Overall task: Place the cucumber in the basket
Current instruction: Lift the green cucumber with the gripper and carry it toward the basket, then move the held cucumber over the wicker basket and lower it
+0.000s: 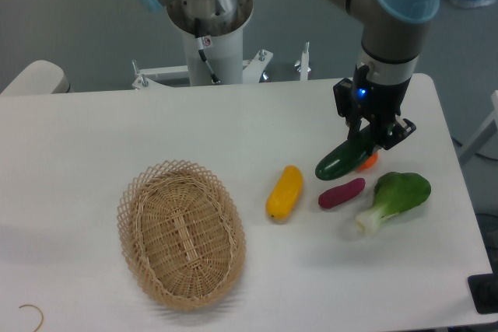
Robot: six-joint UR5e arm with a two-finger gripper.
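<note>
gripper [372,134] clamps cucumber [345,159] above white table [156,122].

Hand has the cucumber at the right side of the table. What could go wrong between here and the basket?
1. The hand grips the cucumber near one end, so it hangs tilted; it might swing or slip out in transit.
2. The yellow vegetable lies between the cucumber and the basket; a low carry could knock it.
3. The purple vegetable and bok choy sit close below, so dipping down could bump them.
</note>
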